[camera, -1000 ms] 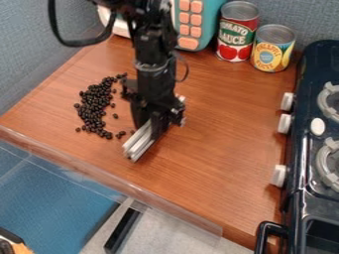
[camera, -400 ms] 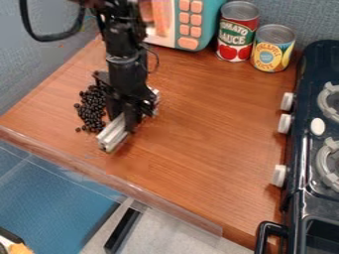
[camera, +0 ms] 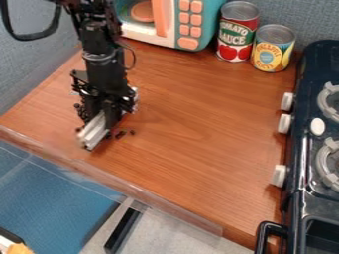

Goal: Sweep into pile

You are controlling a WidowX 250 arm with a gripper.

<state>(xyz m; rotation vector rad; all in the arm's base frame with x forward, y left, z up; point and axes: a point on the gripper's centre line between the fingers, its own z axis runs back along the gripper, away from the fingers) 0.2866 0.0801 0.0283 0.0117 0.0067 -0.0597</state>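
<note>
Camera view: the black two-finger gripper (camera: pixel 106 118) hangs low over the left part of the brown wooden counter (camera: pixel 198 124). It is closed on a long, pale grey, ridged bar (camera: pixel 94 131), which lies at a slant, one end toward the near left and the other toward the far right. The bar's middle is hidden by the gripper, so the exact grip point cannot be read.

Small, round black beads (camera: pixel 80 110) sit just beside the gripper on its left, partly covered by it; their full number and outline cannot be established. A few loose beads lie to the right of the bar's near part, apart from the rest.

The black robot arm (camera: pixel 99 59) is cut off by the far edge, as is the black looped cable (camera: pixel 29 37) at far left. Also cut off there is a teal and white toy microwave (camera: pixel 206 30) with orange buttons. To its right stand a red tin can (camera: pixel 237 32) and a yellow tin can (camera: pixel 273 47), both upright. At the right edge, a dark toy stove (camera: pixel 301 149) is only partly in frame.
</note>
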